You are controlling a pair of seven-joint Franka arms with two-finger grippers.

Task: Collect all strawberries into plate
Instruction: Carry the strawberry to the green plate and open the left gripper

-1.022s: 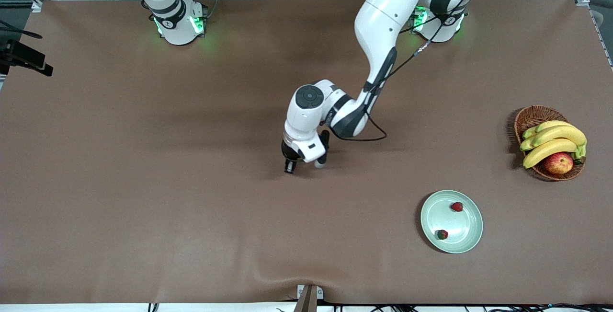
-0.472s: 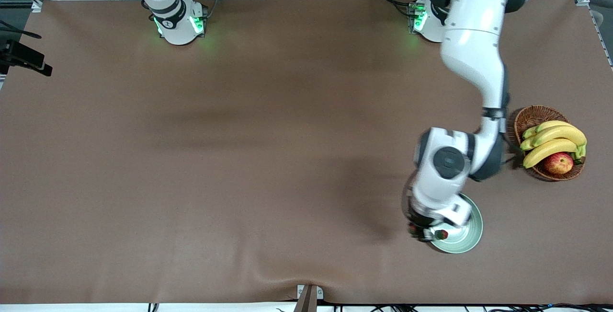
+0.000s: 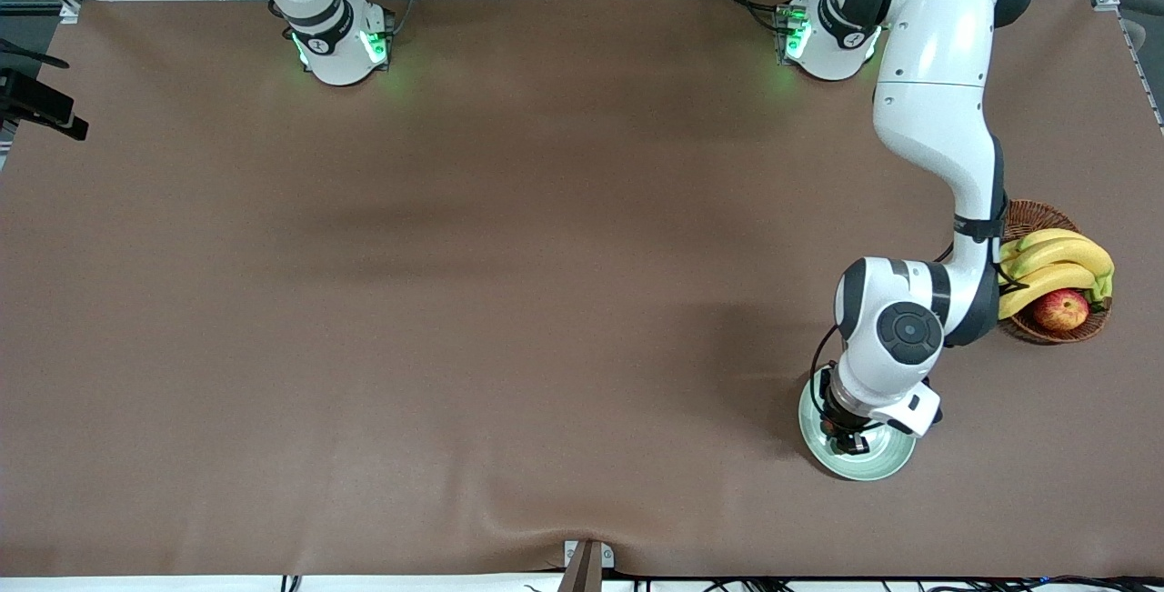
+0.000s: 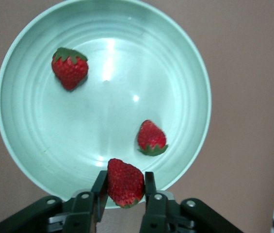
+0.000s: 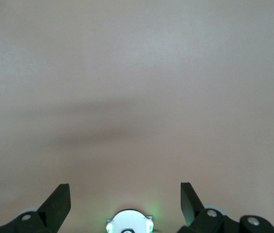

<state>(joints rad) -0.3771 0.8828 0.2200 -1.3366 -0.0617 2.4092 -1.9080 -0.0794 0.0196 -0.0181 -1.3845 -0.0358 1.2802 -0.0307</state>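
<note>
My left gripper [image 3: 850, 439] hangs over the pale mint-green plate [image 3: 896, 463], near its rim. In the left wrist view the gripper [image 4: 125, 184] is opening, with a red strawberry [image 4: 124, 182] still between the fingers. Two more strawberries lie in the plate [image 4: 40, 145]: one [image 4: 70, 67] near one side, one [image 4: 151, 138] close under the berry in the gripper. In the front view the arm hides the berries. My right gripper [image 5: 125, 196] is open and empty, high over bare table; its arm waits by its base.
A brown wicker basket [image 3: 1023, 215] with bananas [image 3: 1055, 269] and a red-yellow apple [image 3: 1060, 309] stands beside the plate, toward the left arm's end and farther from the front camera. The left arm's elbow is close to the basket.
My left arm swung from mid-table to over the plate, carrying the strawberry. It then shifted a little from the plate's rim toward its middle. The right arm has not moved.
</note>
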